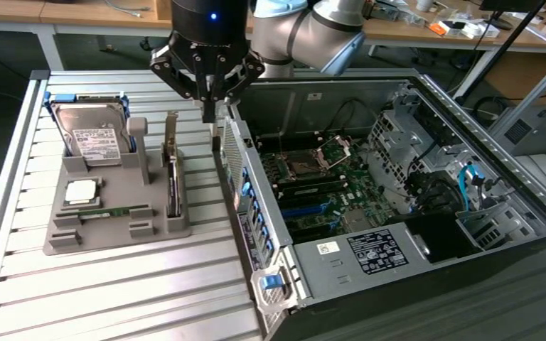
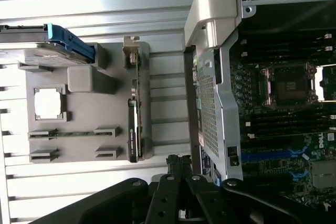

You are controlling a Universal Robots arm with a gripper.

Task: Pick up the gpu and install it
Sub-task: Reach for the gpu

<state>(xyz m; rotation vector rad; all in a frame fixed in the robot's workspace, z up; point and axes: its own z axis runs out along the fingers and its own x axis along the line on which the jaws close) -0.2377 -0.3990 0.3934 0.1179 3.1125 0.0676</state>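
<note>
Both jaws of the gripper [image 1: 210, 106] are pinched shut, empty, above the wall of the computer case [image 1: 238, 153], while the gpu [image 1: 171, 177] stands on edge in the grey holder [image 1: 111, 227] beside it, so a clean pick probably needs them squared along its top edge.

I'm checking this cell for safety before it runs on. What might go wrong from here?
1. The tool is shut and hangs right by the computer case's rear wall; coming down there, it may strike the metal.
2. The gpu stands on edge in the grey tray, untouched; a shut tool would likely knock it rather than straddle it.
</note>
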